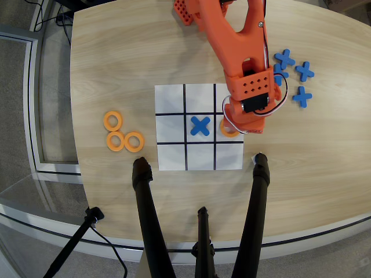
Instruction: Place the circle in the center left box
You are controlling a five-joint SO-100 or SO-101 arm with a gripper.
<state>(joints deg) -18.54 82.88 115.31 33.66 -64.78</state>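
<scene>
The paper grid lies flat on the wooden table, nine white cells ruled by black lines; its middle cell holds one blue cross, just picture-left of the fingers; the center left box, the middle-row end cell at picture-right, holds the circle, of which only an orange arc shows at the lower left edge of the gripper; the other seven cells show only white paper, though the top right one is partly covered by the arm; the orange arm reaches down from the top edge and its wrist block sits right over the circle, so the fingertips themselves are hidden and I cannot tell whether they are spread, closed, or clamped on the ring; whether the circle rests on the paper or is lifted off it cannot be made out either; well to picture-left of the fingers, off the paper, three orange rings lie clustered, the lower two touching; to picture-right and above the fingers four loose blue crosses lie on the bare wood, one partly covered by the arm; black tripod legs cross the lower part of the overhead view.
</scene>
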